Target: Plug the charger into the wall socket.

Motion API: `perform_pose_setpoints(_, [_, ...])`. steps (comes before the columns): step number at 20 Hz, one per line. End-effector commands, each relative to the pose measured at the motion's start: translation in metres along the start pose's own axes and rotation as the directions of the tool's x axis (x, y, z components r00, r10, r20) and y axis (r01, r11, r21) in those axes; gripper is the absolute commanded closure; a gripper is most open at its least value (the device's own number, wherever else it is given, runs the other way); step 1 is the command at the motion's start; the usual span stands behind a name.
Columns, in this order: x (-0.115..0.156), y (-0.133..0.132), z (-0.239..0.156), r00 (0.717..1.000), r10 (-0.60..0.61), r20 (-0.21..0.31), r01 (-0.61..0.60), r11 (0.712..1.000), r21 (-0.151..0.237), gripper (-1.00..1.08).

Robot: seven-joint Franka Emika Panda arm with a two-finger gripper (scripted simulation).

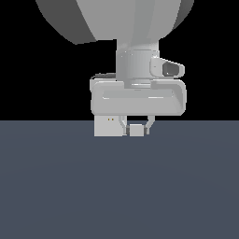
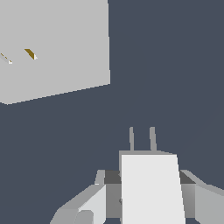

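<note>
Between the fingers of the hand [image 1: 136, 129] sits the charger [image 1: 136, 130], a small light-grey block, low over the dark desk [image 1: 116, 186]. The fingers press on its 2 flanks, so the hand is clenched on it, grasping the body and not the prongs. From the wrist view, the charger [image 2: 151, 188] shows 2 thin prongs [image 2: 141, 138] standing out of its forward face, free of the fingers [image 2: 87, 205].

The wall socket [image 1: 108, 126] stands upright on the desk just beside the charger, toward the exterior view's left. In the wrist view its white face [image 2: 57, 43] carries 2 small yellowish holes [image 2: 29, 53], well off the line the prongs point along.

By its looks the charger is rigid, light and smooth-sided, so I judge it could twist or slide in the grip if the prongs meet the face off-centre. Holding it across the flat flanks, mid-body, seems right. The prongs look slender and likely the part to bend or jam, so alignment matters more than force.
</note>
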State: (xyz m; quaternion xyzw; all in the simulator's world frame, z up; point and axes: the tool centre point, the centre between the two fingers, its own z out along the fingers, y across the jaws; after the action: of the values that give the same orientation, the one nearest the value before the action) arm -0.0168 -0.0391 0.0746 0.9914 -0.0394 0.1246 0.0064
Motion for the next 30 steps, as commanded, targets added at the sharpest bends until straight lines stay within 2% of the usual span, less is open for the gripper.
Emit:
perform_pose_setpoints(1, [0.006, -0.018, -0.008, 0.997, -0.074, 0.000, 0.074, 0.997, 0.018, 1.08])
perform_pose_setpoints(5, [0.009, -0.039, -0.017, 0.988, -0.154, -0.002, 0.154, 0.987, 0.040, 1.08])
perform_pose_setpoints(10, [0.011, -0.053, -0.023, 0.979, -0.205, -0.003, 0.205, 0.977, 0.054, 1.08])
perform_pose_setpoints(21, [0.013, -0.056, -0.023, 0.977, -0.211, -0.003, 0.211, 0.976, 0.056, 1.08])
perform_pose_setpoints(30, [0.039, -0.062, -0.017, 0.977, -0.211, -0.003, 0.211, 0.976, 0.056, 1.08])
